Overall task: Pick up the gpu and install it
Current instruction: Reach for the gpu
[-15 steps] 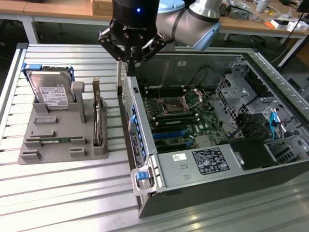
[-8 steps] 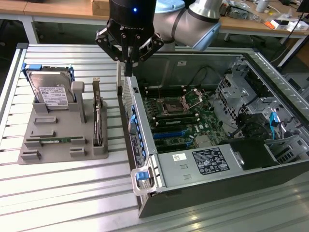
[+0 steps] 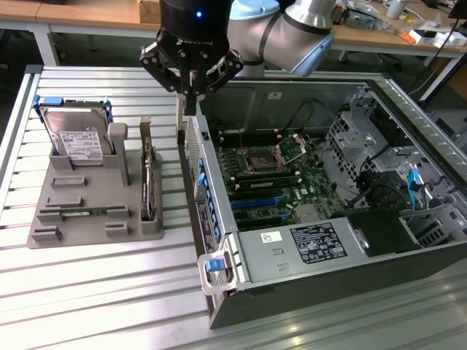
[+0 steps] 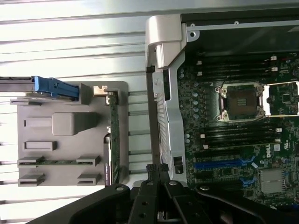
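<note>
We find the claw (image 3: pixel 190 100) pressed together, with nothing visibly pinched between its fingertips (image 4: pixel 157 171). It hangs above the side wall of the open computer case (image 3: pixel 219 240), on the side facing the grey holder (image 3: pixel 66 219).

We note the gpu (image 3: pixel 148 175) standing on edge in the holder's slot nearest the case, apart from the claw. In the wrist view its board edge (image 4: pixel 113 135) runs along that slot.

The hard drive (image 3: pixel 73 138) stands upright at the holder's far end. A memory stick (image 4: pixel 58 162) lies flat in the holder. Both holder and case rest on the slatted desk (image 3: pixel 87 299).
</note>
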Controlling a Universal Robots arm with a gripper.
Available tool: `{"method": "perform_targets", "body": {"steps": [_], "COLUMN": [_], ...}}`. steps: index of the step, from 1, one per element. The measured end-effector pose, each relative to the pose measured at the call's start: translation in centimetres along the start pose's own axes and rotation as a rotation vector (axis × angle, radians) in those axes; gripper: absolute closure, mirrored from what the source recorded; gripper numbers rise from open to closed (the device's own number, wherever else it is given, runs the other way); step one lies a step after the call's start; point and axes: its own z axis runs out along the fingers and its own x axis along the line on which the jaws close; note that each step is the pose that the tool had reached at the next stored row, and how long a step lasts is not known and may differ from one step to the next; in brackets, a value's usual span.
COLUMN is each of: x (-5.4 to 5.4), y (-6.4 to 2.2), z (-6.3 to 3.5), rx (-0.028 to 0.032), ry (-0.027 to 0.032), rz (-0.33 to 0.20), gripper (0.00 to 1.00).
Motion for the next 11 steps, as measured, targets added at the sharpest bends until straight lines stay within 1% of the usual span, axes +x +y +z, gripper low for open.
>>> {"method": "perform_targets", "body": {"steps": [11], "x": [0.76], "y": [-0.06], "z": [-0.02], "rx": [-0.0001], "ry": [0.0000], "rz": [0.000], "gripper": [0.89]}}
